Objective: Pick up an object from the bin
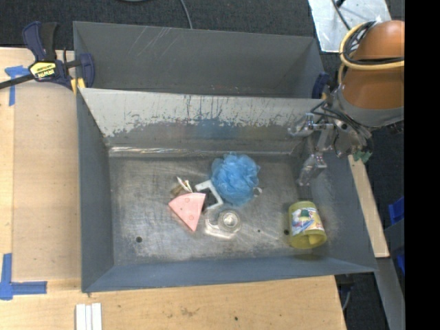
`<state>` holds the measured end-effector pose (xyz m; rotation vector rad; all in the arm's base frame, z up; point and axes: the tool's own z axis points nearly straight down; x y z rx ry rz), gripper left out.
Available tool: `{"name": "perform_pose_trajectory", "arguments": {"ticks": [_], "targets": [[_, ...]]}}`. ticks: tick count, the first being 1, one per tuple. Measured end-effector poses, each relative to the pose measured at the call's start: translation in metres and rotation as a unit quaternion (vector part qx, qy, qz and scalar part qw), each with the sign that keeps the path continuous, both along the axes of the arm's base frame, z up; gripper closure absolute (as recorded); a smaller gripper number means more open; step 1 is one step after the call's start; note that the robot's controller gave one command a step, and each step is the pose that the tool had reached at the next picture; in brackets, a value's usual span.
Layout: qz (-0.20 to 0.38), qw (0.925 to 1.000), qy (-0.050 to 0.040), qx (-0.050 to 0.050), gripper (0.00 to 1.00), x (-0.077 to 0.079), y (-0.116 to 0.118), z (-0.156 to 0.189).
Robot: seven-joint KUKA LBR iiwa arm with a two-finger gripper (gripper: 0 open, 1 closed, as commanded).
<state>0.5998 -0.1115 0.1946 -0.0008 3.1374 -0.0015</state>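
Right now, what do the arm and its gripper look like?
The arm's wrist wears a rounded orange cover with a dark band across it and black cables looping over its top. Below the cover sits a slim silver-grey metal gripper.

Covered or unclear things in the bin (206,67)
A white angular piece (208,190) lies partly hidden under the blue mesh puff (235,177) and the pink wedge (188,210). The clear thing (225,222) just beside them is too blurred to identify. The print on the yellow can (305,225) is too small to read.
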Motion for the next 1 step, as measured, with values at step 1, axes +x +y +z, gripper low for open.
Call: {"name": "perform_pose_trajectory", "arguments": {"ticks": [1], "targets": [[0.15,0.9887,-0.0007,0.0,0.0,-0.0274,-0.019,-0.0182]]}}
